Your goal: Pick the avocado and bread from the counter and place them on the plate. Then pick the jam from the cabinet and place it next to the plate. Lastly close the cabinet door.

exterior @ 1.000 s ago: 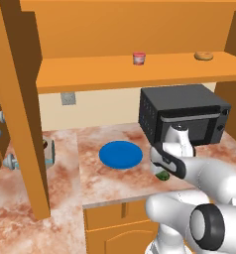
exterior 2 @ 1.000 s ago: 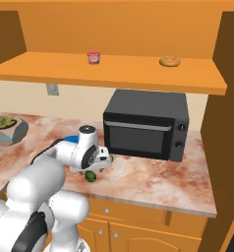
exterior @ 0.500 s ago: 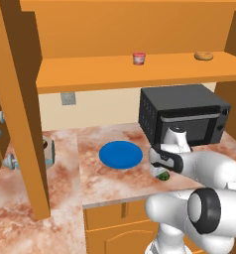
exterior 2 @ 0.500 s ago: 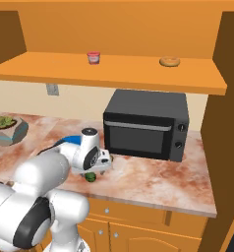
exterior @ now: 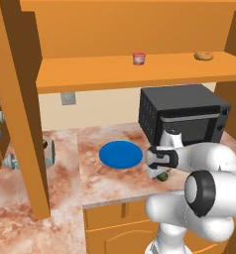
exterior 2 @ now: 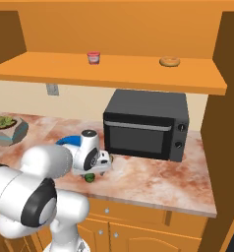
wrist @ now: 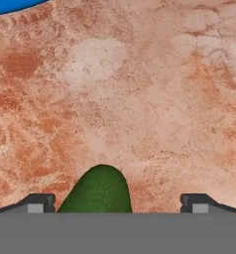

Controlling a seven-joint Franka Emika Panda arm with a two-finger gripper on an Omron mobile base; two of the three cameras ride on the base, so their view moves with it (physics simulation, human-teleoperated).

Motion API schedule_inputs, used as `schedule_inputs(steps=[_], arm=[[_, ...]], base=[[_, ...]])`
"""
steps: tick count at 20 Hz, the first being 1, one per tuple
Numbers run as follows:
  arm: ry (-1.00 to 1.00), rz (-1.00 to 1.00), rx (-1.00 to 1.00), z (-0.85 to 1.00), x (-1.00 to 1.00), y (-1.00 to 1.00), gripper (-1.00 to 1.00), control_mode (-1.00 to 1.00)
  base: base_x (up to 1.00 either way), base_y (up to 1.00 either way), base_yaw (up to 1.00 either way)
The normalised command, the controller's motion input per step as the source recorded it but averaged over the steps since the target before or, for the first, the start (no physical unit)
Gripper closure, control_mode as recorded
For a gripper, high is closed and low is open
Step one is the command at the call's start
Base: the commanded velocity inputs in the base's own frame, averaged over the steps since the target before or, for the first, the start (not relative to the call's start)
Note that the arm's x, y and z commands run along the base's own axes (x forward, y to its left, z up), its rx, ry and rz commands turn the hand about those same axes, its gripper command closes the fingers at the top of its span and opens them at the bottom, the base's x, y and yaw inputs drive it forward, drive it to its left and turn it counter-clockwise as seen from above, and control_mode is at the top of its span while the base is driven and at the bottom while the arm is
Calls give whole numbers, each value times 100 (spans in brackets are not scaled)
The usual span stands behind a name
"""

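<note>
The dark green avocado (exterior: 163, 176) (exterior 2: 90, 177) lies on the marbled counter (exterior: 105, 183) just right of the blue plate (exterior: 121, 154) (exterior 2: 66, 141). My gripper (exterior: 159, 173) (exterior 2: 92, 173) hangs low right over the fruit, open. In the hand view the avocado (wrist: 97, 191) sits between the two spread fingertips (wrist: 40, 202), slightly left of centre, and the gripper (wrist: 117, 204) holds nothing. The jam (exterior: 139, 58) (exterior 2: 93, 57) stands on the cabinet shelf (exterior: 140, 72). At the left the cabinet door (exterior: 21, 109) stands open. The bread is only partly in view.
A black microwave (exterior: 184, 116) (exterior 2: 146, 125) stands close behind and right of the hand. A tan doughnut roll (exterior: 204, 56) (exterior 2: 169, 61) rests on the shelf. A planter (exterior 2: 8, 129) sits at the counter's left. The counter's front edge runs just below the avocado.
The hand has dropped lower and a little left, down onto the avocado. The jaws have stayed open and the avocado has not moved.
</note>
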Motion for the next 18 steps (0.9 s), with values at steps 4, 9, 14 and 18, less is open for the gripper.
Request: schedule_inputs(steps=[4,9,14,18], arm=[[0,0,-2,-38,9,15,-100,-100],[3,0,0,-41,2,10,100,-100],[7,-3,0,-45,-16,-2,100,-100],[1,-8,0,-40,-35,-1,100,-100]], base=[[0,0,0],[0,0,0],[0,0,0],[0,0,0]])
